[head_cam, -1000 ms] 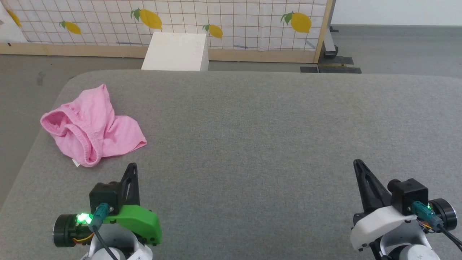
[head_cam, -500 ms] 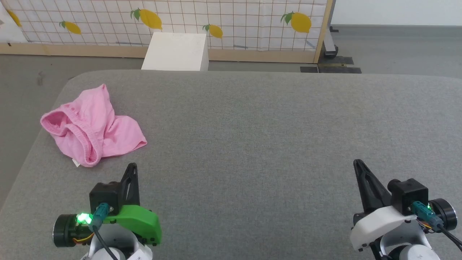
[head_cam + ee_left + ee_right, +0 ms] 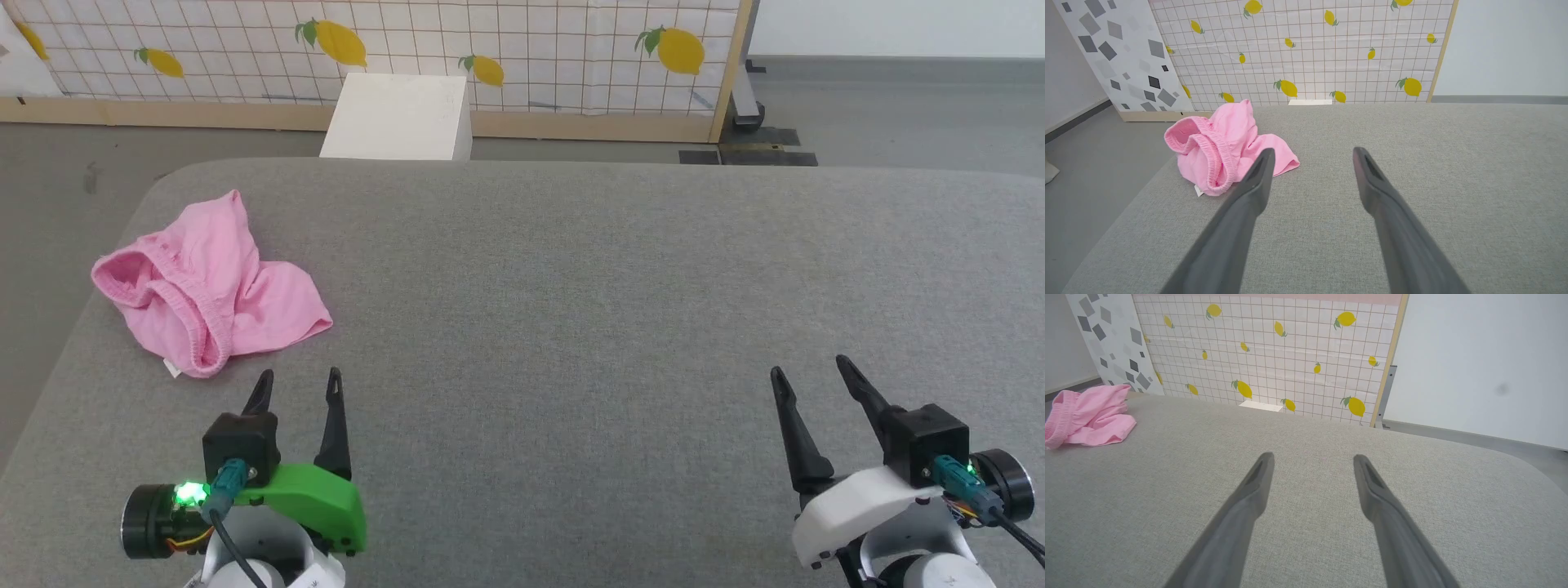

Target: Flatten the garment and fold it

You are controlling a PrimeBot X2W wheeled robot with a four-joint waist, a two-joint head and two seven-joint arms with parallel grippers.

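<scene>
The pink shorts [image 3: 208, 286] lie crumpled near the left edge of the grey cushioned surface [image 3: 571, 286], waistband bunched toward the front, a tiny white tag at the near edge. In the left wrist view the pink shorts [image 3: 1224, 143] sit just ahead and left of my fingers. My left gripper [image 3: 298, 380] stands open a short way in front of the shorts, nothing between its fingers. Far to the right, my right gripper [image 3: 808, 367] is open over bare fabric. The pink shorts [image 3: 1090, 414] appear at the far left of the right wrist view.
A white box [image 3: 400, 114] stands on the floor behind the surface. Behind it runs a lemon-patterned grid panel [image 3: 522, 49] with a wooden frame. The surface's left edge [image 3: 49, 384] drops to grey floor close beside the shorts.
Both grippers have opened: their fingers were together in the earlier frames and now stand apart. The shorts have not moved.
</scene>
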